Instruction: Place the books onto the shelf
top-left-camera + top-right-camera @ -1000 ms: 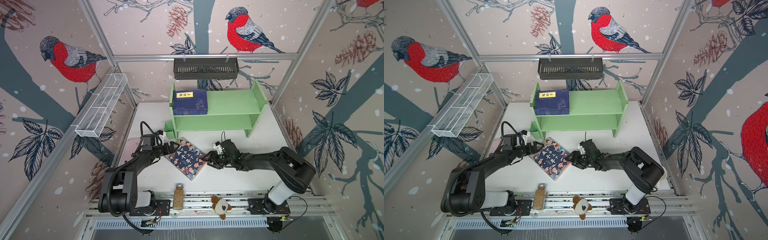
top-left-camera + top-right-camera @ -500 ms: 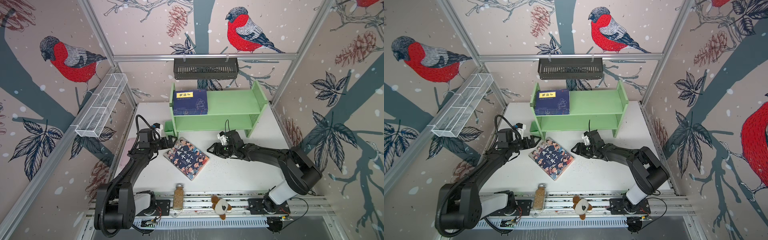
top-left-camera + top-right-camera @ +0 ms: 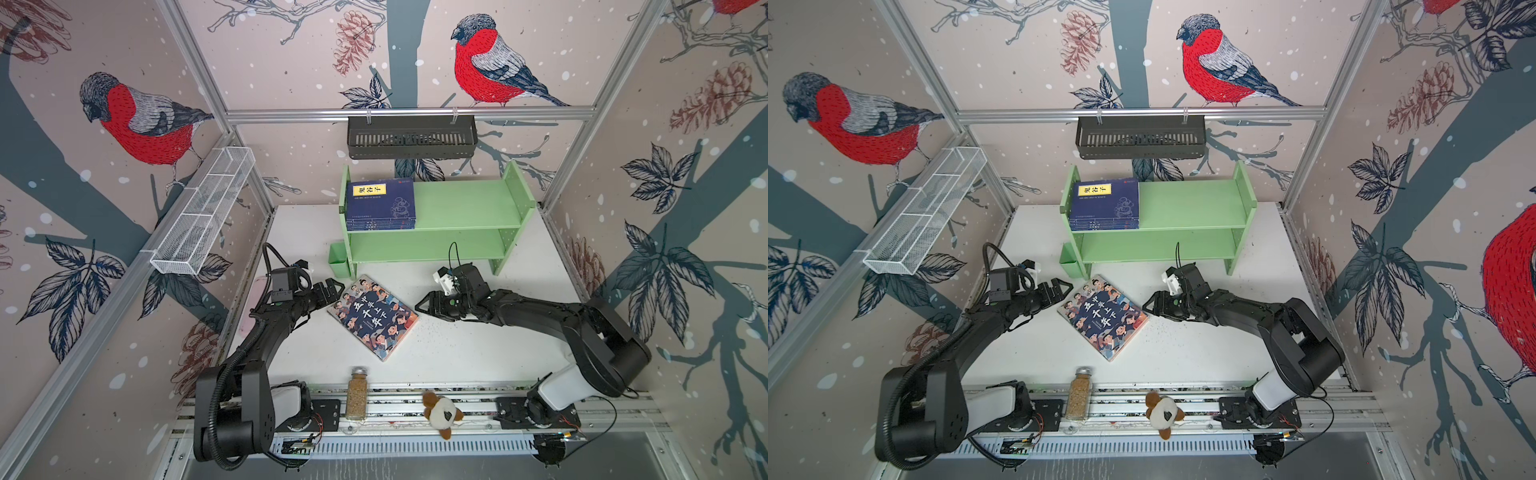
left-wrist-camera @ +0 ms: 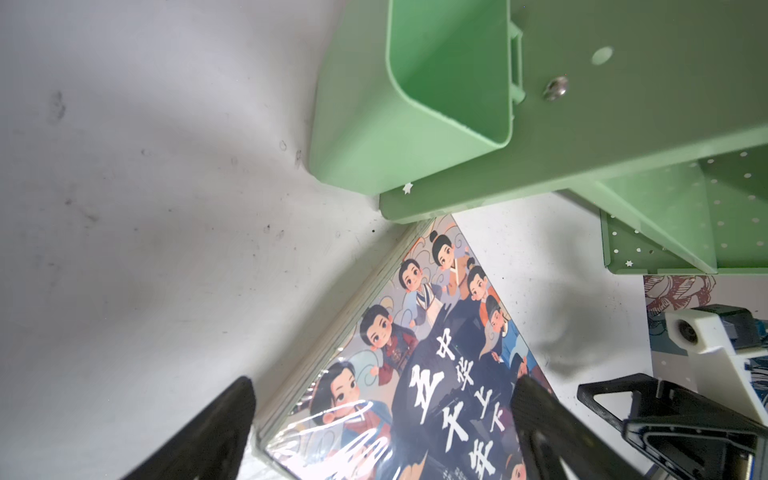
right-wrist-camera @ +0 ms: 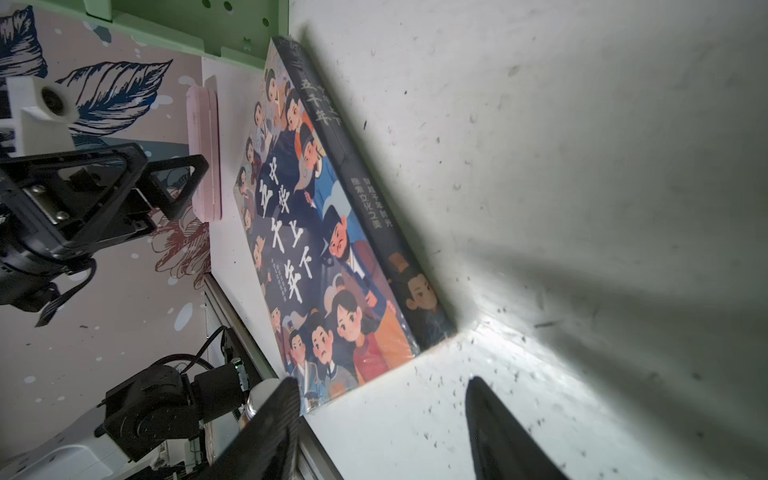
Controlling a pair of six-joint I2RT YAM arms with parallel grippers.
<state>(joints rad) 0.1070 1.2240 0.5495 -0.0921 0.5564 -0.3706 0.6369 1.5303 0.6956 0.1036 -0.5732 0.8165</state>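
- shelf (image 3: pixel 457 208): matte green, flat boards, perforated side panels. navy books (image 3: pixel 380 205) seen stacked flat on top tier, cup end.
- cartoon book (image 3: pixel 372 316): laid flat on table just in front of shelf's cup end. Long axis slanted away from shelf twd R side. Rigid slab, glossy shrink-wrap, so slip judged likely.
- left gripper (image 3: pixel 332 291): jaws spread wide, nothing held. Positioned just beside book's short end, near shelf's cup.
- right gripper (image 3: pixel 420 308): jaws partway apart, empty. Positioned just beside spine-side corner, further from shelf. Neither arm clearly nearer.

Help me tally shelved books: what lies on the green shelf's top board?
A flat stack of navy-blue books at the left end of the shelf. The top cover hides those beneath; only front edges show, count unclear.
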